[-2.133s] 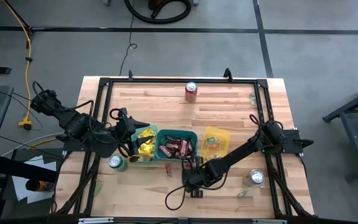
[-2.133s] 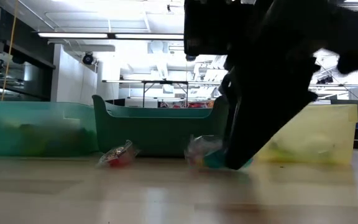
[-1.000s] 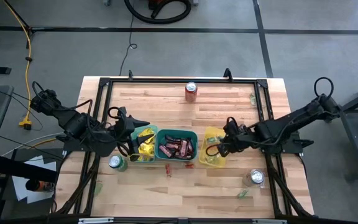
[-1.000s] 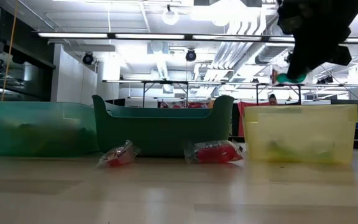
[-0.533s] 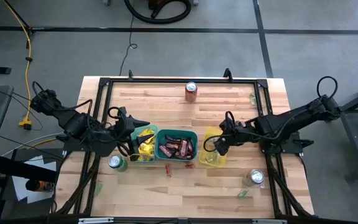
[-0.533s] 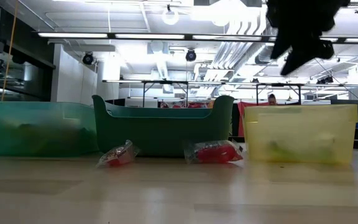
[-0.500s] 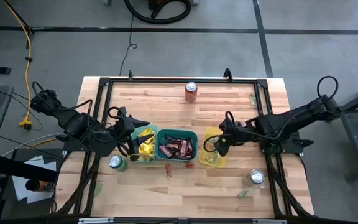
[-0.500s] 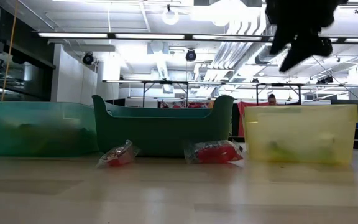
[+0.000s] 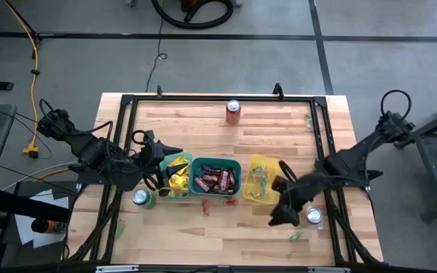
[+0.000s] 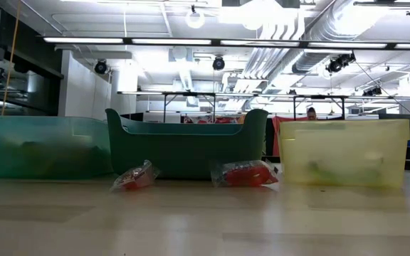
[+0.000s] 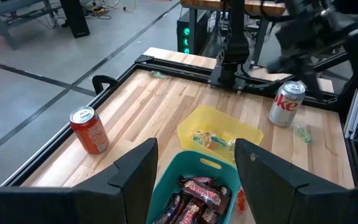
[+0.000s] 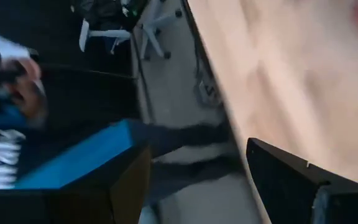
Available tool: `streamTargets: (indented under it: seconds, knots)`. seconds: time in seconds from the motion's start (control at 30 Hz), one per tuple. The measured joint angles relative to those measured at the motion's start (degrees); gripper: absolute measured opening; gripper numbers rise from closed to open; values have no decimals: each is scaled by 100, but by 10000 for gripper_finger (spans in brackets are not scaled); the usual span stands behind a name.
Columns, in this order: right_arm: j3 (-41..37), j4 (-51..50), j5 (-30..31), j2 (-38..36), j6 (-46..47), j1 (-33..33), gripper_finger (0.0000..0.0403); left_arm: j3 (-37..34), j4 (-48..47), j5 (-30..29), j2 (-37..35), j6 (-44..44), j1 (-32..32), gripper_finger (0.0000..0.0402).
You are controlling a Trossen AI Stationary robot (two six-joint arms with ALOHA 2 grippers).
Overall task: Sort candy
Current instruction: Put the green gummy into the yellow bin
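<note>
I'm swinging the right gripper, fingers now wide open & empty after dropping a green sweet into the yellow plastic bin, toward the table's near edge, w/ the left gripper hanging open over the bright yellow packets.

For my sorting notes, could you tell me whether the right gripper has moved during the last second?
Yes. The right gripper left the yellow bin toward the table's near edge.

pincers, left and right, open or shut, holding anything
left pincer: open, empty, over the bins.
right pincer: open, empty.
</note>
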Motion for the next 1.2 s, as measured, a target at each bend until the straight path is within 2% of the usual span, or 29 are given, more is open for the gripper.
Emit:
streamTargets:
  seconds: [0.13, 0.27, 0.5, 0.6, 0.77, 0.83, 0.93, 1.2]
  knots:
    - [0, -8, -113, 2, 1888, 629, 259, 0, 1, 1, 0, -13, 0, 202]
    - [0, 142, -46, 147, 3297, 1427, 259, 0, 0, 2, 0, -10, 0, 202]
    - [47, 40, -172, 1091, 5603, 2430, 259, 0, -21, 42, 0, -6, 0, 202]
    - [465, -587, -166, 1615, 6017, 2614, 259, 0, -24, 46, 0, 13, 0, 202]
    - [1587, -3146, -61, 2471, 6481, 2653, 259, 0, -26, 48, 0, 193, 1, 202]
    - [1990, -3778, -45, 2812, 6478, 2569, 259, 0, -26, 48, 0, 196, 0, 202]
    - [2250, -4058, 144, 3239, 6459, 2458, 259, 0, -26, 48, 0, 199, 0, 202]
    - [2260, -3966, 90, 3954, 6583, 2389, 259, 0, -31, 50, 0, 199, 0, 202]
